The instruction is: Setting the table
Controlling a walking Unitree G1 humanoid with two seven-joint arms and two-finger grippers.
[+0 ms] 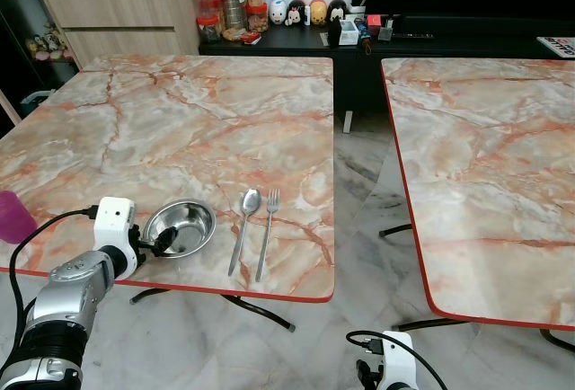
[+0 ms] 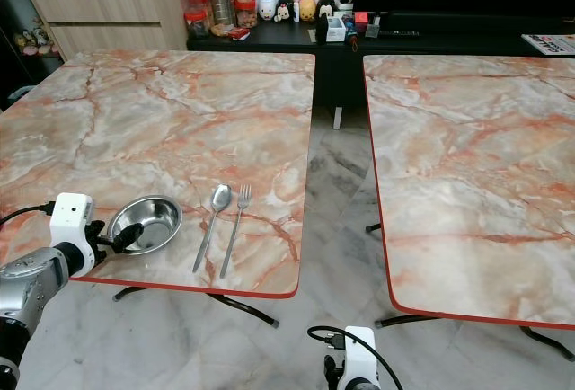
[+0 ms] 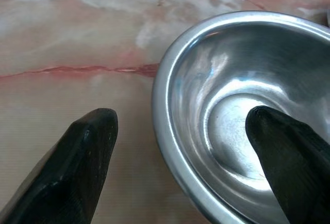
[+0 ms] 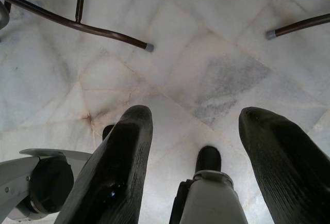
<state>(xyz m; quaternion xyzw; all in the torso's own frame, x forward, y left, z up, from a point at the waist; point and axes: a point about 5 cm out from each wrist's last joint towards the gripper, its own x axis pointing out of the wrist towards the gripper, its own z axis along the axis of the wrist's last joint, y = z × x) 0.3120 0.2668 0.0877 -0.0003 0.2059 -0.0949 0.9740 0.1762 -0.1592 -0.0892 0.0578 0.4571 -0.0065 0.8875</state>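
Note:
A steel bowl (image 1: 180, 226) sits near the front edge of the marble table (image 1: 180, 111). To its right a spoon (image 1: 244, 228) and a fork (image 1: 267, 233) lie side by side. My left gripper (image 1: 160, 244) is open at the bowl's near left rim. In the left wrist view one finger (image 3: 289, 157) is inside the bowl (image 3: 232, 69) and the other finger (image 3: 77, 167) is outside over the tabletop, so the rim lies between them untouched. My right gripper (image 4: 198, 126) hangs open over the floor, holding nothing.
A purple cup (image 1: 11, 217) stands at the table's left edge. A second marble table (image 1: 485, 156) is to the right across a gap of marble floor (image 1: 364, 174). Behind are a wooden cabinet (image 1: 117, 13) and a dark sideboard with jars (image 1: 232, 4).

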